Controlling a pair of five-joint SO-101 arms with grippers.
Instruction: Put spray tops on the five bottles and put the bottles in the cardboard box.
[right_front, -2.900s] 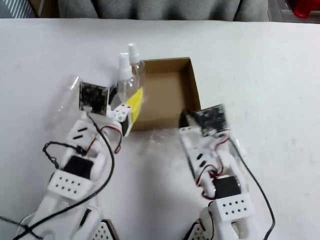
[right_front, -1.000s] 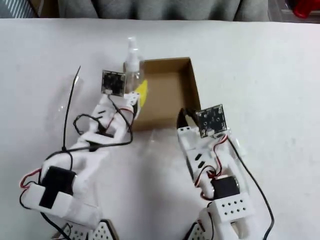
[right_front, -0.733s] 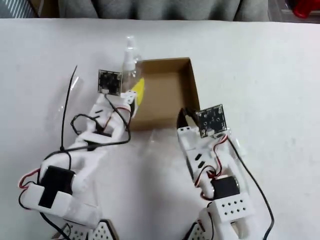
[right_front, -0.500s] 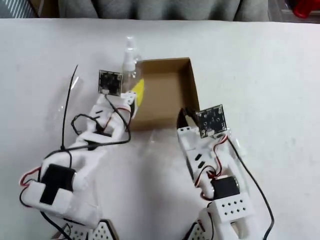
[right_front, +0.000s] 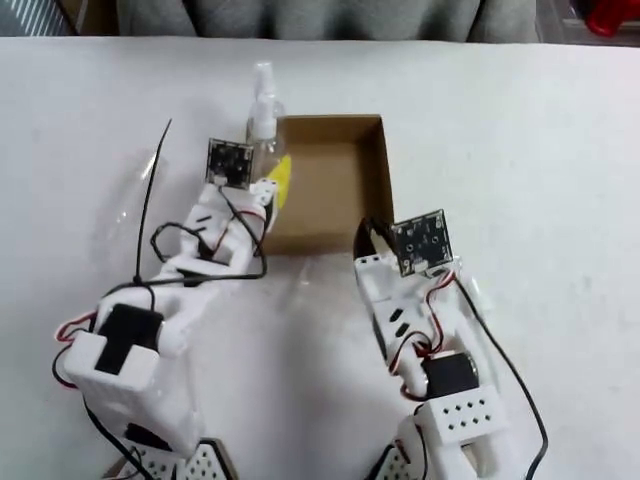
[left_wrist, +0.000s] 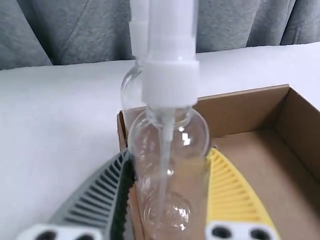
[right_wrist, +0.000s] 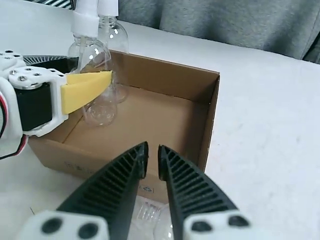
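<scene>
Plainly, the left tool (left_wrist: 167, 155) grips the bottle (left_wrist: 167, 120) at the ten-o'clock corner of the cardboard box (right_front: 340, 200). If released there, its base may catch the wall and topple; the right tool (right_wrist: 152, 150) sits clenched, empty.

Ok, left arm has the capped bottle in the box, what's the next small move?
Probably ease the left gripper straight down. It is shut on the bottle, spray top on, upright inside the cardboard box by its corner. I cannot tell whether the base touches the floor, so settle it before opening.
</scene>
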